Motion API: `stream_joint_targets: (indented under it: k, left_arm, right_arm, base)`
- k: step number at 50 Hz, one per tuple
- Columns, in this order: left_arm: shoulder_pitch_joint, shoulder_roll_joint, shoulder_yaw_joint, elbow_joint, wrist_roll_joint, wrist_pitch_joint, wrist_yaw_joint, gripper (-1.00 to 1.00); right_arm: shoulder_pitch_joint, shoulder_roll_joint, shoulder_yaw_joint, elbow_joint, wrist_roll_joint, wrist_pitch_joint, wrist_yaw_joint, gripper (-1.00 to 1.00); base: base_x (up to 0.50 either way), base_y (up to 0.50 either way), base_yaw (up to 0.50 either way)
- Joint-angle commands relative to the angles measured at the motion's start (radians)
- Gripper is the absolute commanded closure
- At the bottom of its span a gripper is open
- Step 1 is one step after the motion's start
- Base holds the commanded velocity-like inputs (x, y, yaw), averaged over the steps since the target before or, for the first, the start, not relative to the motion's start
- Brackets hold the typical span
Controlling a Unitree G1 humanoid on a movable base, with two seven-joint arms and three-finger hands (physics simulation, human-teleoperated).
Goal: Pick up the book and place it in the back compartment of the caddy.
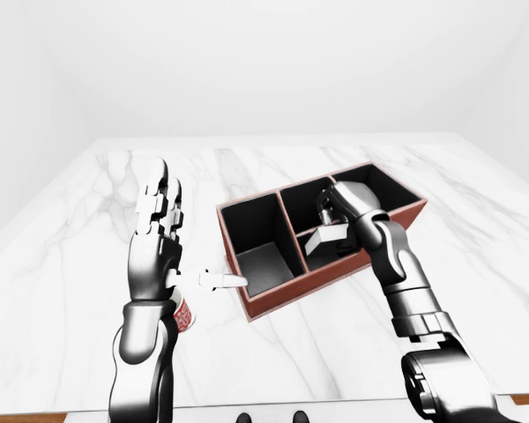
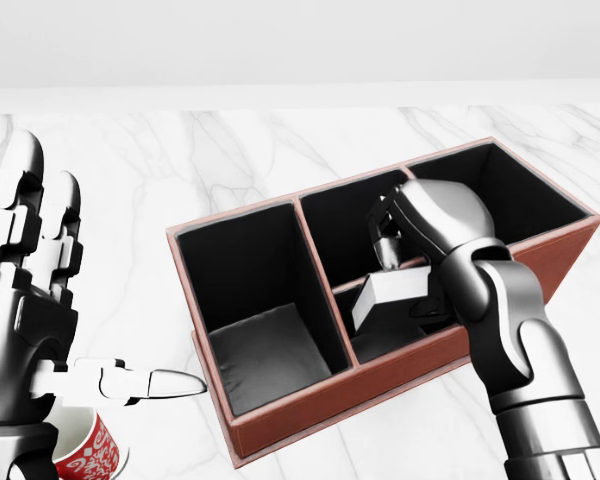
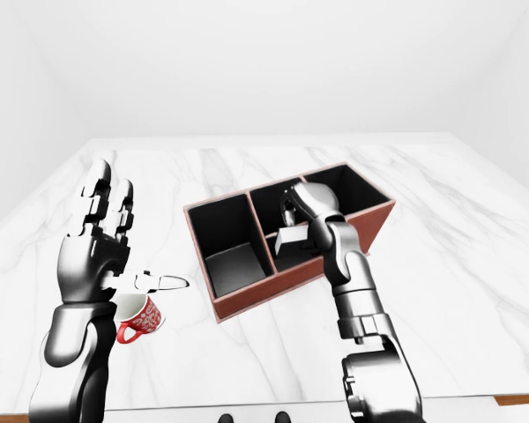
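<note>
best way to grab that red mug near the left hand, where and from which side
Take the red mug by its body, from above: it lies on its side with its mouth facing left. Its handle sticks out toward the right-eye view's bottom left, a smaller target. The left robot hand, open beside it, looks the nearer one.
</note>
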Motion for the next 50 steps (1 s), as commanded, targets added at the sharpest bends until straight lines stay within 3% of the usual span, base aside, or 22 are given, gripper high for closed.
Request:
stream_joint_targets:
  k: [1, 50]
  left_arm:
    - [0.001, 0.000, 0.000, 0.001, 0.001, 0.000, 0.000, -1.00]
    - [-0.001, 0.000, 0.000, -0.003, -0.001, 0.000, 0.001, -1.00]
  right_arm:
    - [-0.012, -0.002, -0.007, 0.023, -0.022, 0.000, -0.050, 1.00]
    - [-0.050, 0.007, 0.021, 0.219, -0.050, 0.000, -0.195, 1.00]
  base:
    - [0.00, 0.00, 0.00]
    - [0.00, 0.00, 0.00]
